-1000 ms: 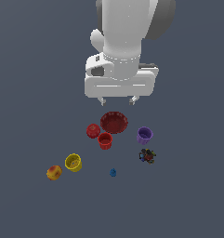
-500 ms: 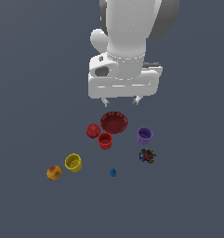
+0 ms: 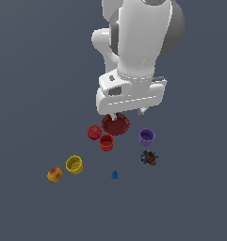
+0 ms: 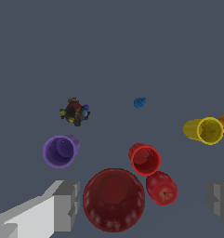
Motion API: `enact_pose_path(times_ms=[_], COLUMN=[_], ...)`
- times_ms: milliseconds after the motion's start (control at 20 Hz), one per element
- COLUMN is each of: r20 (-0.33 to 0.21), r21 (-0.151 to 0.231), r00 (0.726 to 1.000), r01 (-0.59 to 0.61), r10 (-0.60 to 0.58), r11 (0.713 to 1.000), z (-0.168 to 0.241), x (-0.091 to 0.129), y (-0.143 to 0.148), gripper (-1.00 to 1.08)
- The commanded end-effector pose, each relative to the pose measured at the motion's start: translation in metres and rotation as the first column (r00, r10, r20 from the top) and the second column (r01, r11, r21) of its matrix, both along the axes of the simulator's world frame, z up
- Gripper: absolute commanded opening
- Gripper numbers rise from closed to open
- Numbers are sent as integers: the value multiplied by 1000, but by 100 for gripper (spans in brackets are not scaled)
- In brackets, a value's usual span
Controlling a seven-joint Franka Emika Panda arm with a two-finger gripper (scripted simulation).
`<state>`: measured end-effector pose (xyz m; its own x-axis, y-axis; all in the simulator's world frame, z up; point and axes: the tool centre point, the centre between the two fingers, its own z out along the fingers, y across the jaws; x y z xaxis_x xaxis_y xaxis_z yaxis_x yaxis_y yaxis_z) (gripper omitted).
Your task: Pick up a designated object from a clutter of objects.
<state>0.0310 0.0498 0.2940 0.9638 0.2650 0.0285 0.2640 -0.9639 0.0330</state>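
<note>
The arm is in the approach step: nothing is held, and the pincer (image 3: 128, 113) hangs above the tabletop (image 3: 35, 94) with its two fingers spread wide and nothing between them. In the wrist view the fingers stand at either side of the picture with the red bowl (image 4: 114, 200) between them, so the pincer is roughly over that bowl and not over the thing it must take.

That thing is the speckled lump (image 3: 149, 158), dark with dots of red, blue, green and yellow. Taking the red bowl as the landmark, the lump lies well apart from it, beyond the purple cup (image 3: 146, 136), which stands between the two; in the exterior view it is toward the exterior view's right of the bowl and nearer the camera. It sits alone on bare tabletop, touching nothing, with the purple cup its nearest neighbour.

The other pieces lie on the bowl's other side: a red cup (image 3: 106, 142) just beside it, a second red piece (image 3: 94, 132) by that, then the small blue piece (image 3: 114, 174), the yellow cup (image 3: 74, 164) and the ball (image 3: 54, 175) farther off.

The next move, as I judge it, calls for carrying the open pincer sideways from above the bowl, past the purple cup, until it is centred over the lump, then lowering straight down. The lump's knobbly shape may make the grip uncertain, and the purple cup is the one thing a finger could clip.
</note>
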Motion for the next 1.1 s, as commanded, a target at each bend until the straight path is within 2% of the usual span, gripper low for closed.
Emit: enact_pose_path(times_ms=[0,250,500,700,1050], r20=[-5,-18,-32,-40,-45], r21=[-7,-18,-20,-15,3], r00=[998,971,911,841,692], r01=[-69,-241,-413,-541,-721], r10=[69,240,412,540,720], r11=[998,970,911,841,693], z=[-13,-48,-85,-116,-168], x=[6,21,32,38,44], y=[8,28,50,69,102], gripper=[100,100,100,100,100])
